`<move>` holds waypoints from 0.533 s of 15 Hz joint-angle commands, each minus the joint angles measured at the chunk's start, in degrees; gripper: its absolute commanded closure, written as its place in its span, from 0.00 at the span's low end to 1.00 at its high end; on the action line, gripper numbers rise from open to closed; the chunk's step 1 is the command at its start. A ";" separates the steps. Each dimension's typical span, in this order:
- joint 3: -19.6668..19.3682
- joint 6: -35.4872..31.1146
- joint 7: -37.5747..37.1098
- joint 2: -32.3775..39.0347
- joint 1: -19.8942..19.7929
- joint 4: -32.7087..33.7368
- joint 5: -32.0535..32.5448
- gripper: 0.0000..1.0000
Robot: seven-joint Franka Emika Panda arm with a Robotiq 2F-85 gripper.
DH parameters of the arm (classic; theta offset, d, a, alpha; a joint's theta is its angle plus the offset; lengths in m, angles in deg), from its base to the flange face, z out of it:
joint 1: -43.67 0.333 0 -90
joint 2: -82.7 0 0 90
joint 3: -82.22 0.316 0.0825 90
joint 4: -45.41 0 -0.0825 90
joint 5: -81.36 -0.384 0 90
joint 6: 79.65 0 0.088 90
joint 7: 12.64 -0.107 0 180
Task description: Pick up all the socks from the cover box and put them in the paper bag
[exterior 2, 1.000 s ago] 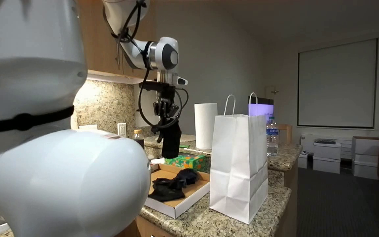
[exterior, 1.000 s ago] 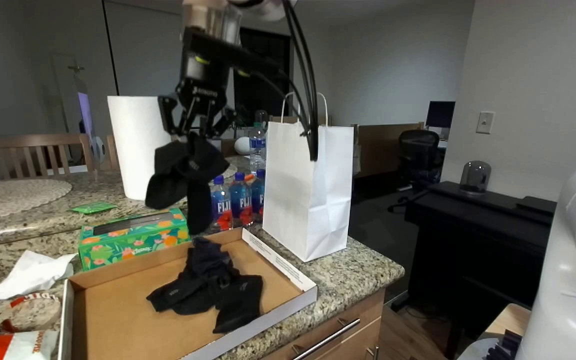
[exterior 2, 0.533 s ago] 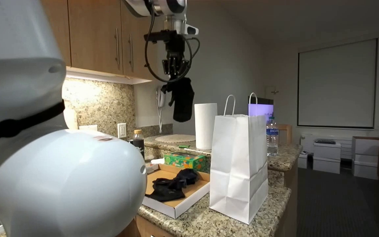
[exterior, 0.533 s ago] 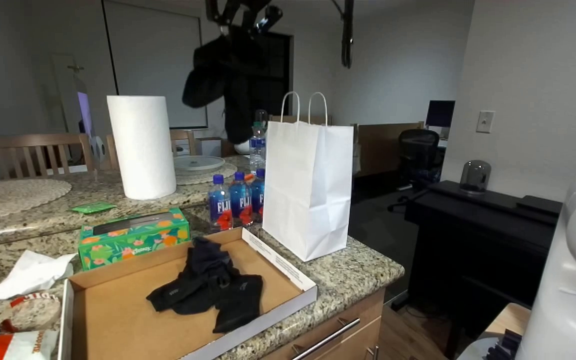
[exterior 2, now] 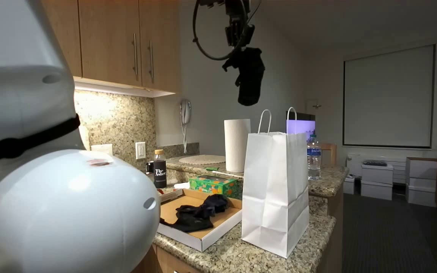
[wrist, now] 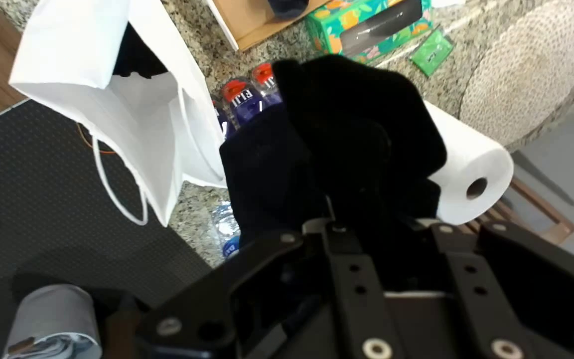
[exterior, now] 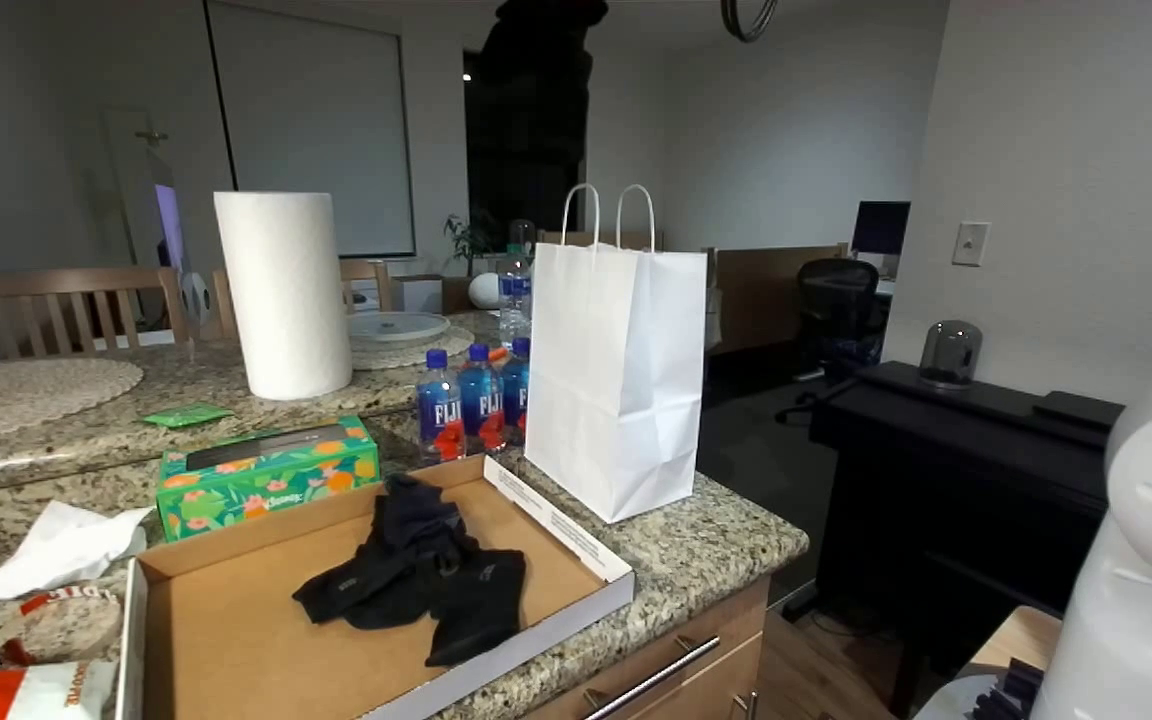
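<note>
Black socks (exterior 2: pixel 251 77) dangle from the Robotiq gripper (exterior 2: pixel 241 46), its jaws clenched on the cloth, higher than the rim of the white paper shopping bag (exterior: pixel 581 370). The bag stands upright on the granite counter (exterior: pixel 721 545). More socks (exterior: pixel 416 570) lie heaped in the cardboard box lid (exterior: pixel 226 640), just beside the bag with a gap between. In the wrist view a dark patch (wrist: pixel 137 55) shows in the bag's mouth, perhaps fabric, though it is too dark to be sure. Three Fiji water bottles (exterior: pixel 483 395) stand near the bag; the Kleenex tissue box (exterior: pixel 276 490) and the paper towel roll (exterior: pixel 286 295) stand farther from it.
</note>
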 commanded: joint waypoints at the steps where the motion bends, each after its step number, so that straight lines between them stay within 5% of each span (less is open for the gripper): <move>1: -4.03 0.00 -2.06 1.75 -3.11 -0.61 -5.76 0.91; 8: -7.82 -1.20 -1.84 6.87 -5.82 -5.69 -11.51 0.91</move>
